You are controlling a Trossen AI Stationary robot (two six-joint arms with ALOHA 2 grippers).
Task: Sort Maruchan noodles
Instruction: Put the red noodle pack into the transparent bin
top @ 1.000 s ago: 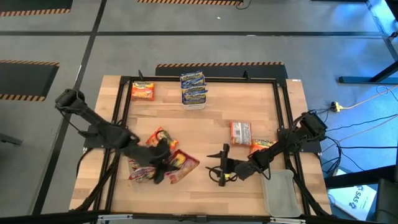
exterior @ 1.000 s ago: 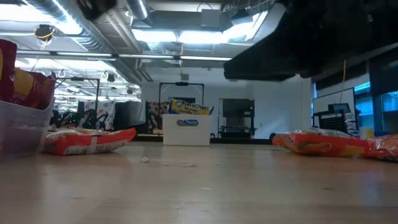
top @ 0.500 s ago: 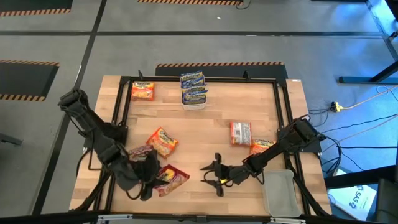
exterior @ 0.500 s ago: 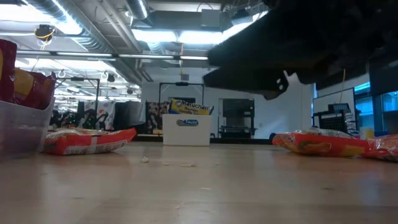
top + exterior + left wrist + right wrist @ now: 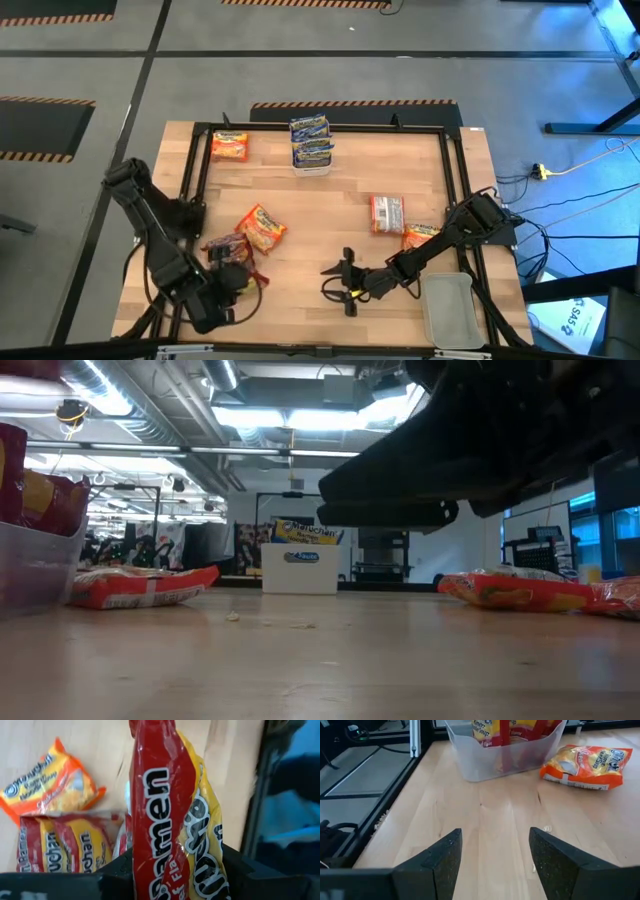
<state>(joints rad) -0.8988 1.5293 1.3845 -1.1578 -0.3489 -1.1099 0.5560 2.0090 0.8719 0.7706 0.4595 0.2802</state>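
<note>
At the left, the left gripper [image 5: 238,283] has drawn back toward the near-left corner of the table [image 5: 330,200] over the last second, carrying a red packet [image 5: 172,825] with it; its fingers are closed on that packet, which stands on edge between them in the left wrist view. A second ago this gripper was down among loose packets near the table's middle-left; now it hangs over the clear tub [image 5: 506,757] that already holds red packets [image 5: 507,731]; I judge the red one is about to be dropped in, so one more of that colour is nearly sorted. Just beside the gripper, toward the table's middle, lies an orange packet [image 5: 262,226], untouched; another orange one [image 5: 229,147] sits at the far-left corner, well apart.

In the middle, the white tub [image 5: 311,160] at the far edge holds the blue packets [image 5: 311,140]; nothing there has shifted.

To the right, the right gripper [image 5: 337,282] has slid a little leftward along the near side and now hovers low over bare wood; its fingers stand wide and empty. The packets nearest it are behind it, toward the right edge: a red-and-white one [image 5: 387,213] and an orange one [image 5: 421,235] just beside that, both still unsorted; ahead of it, in its wrist view, lie the clear tub and the orange packet, near but apart from its fingers.
</note>
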